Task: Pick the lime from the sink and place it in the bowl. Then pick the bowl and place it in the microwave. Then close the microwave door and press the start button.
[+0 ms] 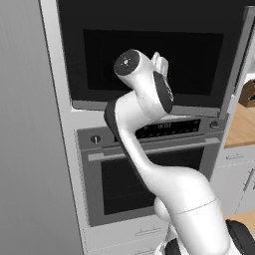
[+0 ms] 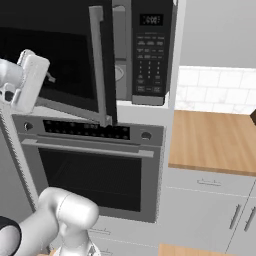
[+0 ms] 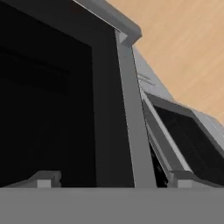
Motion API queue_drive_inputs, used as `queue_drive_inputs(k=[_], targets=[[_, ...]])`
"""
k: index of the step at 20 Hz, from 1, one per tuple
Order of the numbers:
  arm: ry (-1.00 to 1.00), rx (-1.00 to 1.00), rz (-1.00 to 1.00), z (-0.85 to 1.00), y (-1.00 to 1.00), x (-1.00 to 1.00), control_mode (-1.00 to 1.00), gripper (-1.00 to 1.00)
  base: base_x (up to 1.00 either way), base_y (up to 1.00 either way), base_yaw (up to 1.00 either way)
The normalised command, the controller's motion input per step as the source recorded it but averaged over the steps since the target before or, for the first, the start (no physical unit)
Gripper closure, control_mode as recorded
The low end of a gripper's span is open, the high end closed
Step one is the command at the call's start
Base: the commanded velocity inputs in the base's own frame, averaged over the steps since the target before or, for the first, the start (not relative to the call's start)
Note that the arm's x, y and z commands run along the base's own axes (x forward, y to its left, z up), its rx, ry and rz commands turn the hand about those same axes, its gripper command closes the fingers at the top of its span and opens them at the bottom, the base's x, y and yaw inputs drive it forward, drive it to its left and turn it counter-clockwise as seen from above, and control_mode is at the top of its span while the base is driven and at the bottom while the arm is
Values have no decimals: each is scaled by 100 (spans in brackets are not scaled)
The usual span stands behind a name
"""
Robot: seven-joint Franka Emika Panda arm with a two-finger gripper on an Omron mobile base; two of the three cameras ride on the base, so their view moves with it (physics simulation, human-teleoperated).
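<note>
The microwave (image 2: 150, 55) is built in above a wall oven, with its keypad strip on the right. The microwave door (image 1: 149, 60) (image 2: 65, 60) stands partly open, swung out from its left side. Its vertical silver handle (image 2: 97, 65) (image 3: 131, 127) runs along the free edge. My gripper (image 2: 50, 77) (image 1: 160, 62) (image 3: 113, 180) is open and faces the door's dark outer panel close up, left of the handle, with nothing between its fingers. A slice of the grey interior (image 2: 119, 65) shows behind the door's edge. Part of the bowl shows inside the microwave; the lime and the sink are out of view.
The wall oven (image 1: 144, 174) (image 2: 95, 170) with its control strip and bar handle sits right below the microwave. A wooden counter (image 2: 215, 140) over white cabinets lies to the right. A tall grey panel (image 1: 25, 149) walls off the left.
</note>
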Motion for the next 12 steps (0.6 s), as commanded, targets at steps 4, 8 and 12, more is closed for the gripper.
queue_drive_inputs(k=[4, 8, 12], targets=[[0, 18, 29, 0, 0, 90, -100, -100, 0, 0, 0], [0, 18, 27, 0, 0, 82, -100, -100, 0, 0, 0], [0, 19, 27, 0, 0, 74, -100, -100, 0, 0, 0]])
